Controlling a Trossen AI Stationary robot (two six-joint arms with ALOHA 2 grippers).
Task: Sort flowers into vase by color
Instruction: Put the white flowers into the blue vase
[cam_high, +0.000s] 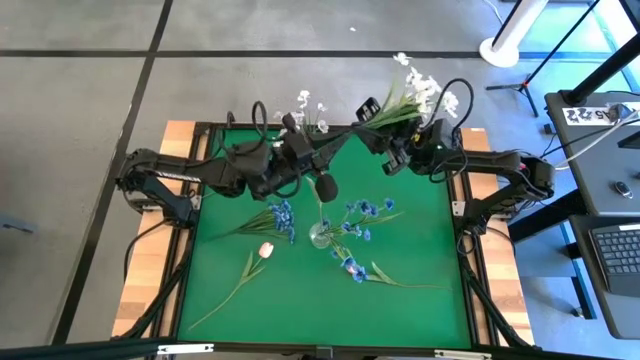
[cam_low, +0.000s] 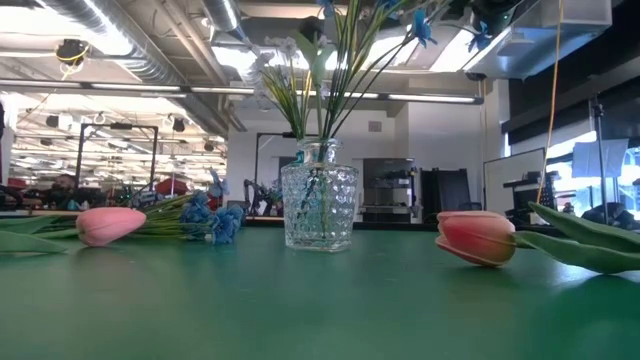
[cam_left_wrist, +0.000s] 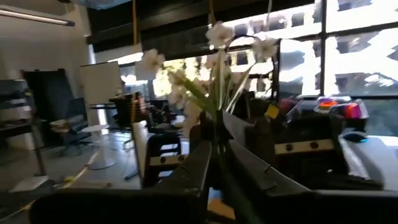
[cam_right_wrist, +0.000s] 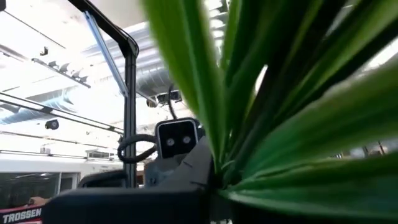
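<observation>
On the green counter (cam_high: 420, 310) stands one glass vase (cam_high: 320, 236) with blue flowers (cam_high: 368, 210) in it. One loose blue bunch lies flat, left of the vase. The high view shows one pink tulip (cam_high: 265, 250) lying left of the vase; the low view shows two tulips, one on each side. At the back edge, the left tool (cam_high: 300, 135) is slightly open near a small white sprig (cam_high: 305, 100), and the right tool (cam_high: 395, 135) is closed on a bigger white bunch (cam_high: 420, 88) with long leaves. Grey floor surrounds the counter; a desk with a keyboard (cam_high: 620, 250) stands to the right.
</observation>
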